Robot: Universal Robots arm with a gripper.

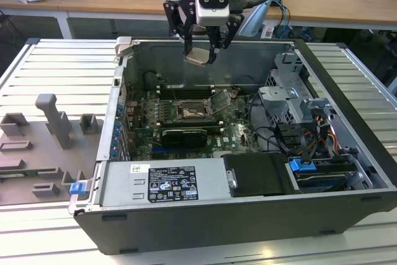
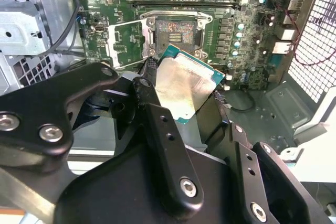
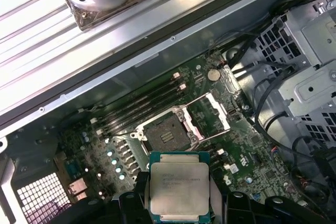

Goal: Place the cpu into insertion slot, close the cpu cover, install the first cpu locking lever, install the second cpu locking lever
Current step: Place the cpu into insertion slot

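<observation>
Bright even light, glare on cpu (image 2: 181,90)

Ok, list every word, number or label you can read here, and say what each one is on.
No text can be quoted; all the print is too small or blurred to read.
Cpu, gripped in the claw: lines of print on its face, unreadable.
White label on the silver metal box: blurred.
Small white sticker beside it: blurred.
Green circuit board: tiny markings, unreadable.
</observation>
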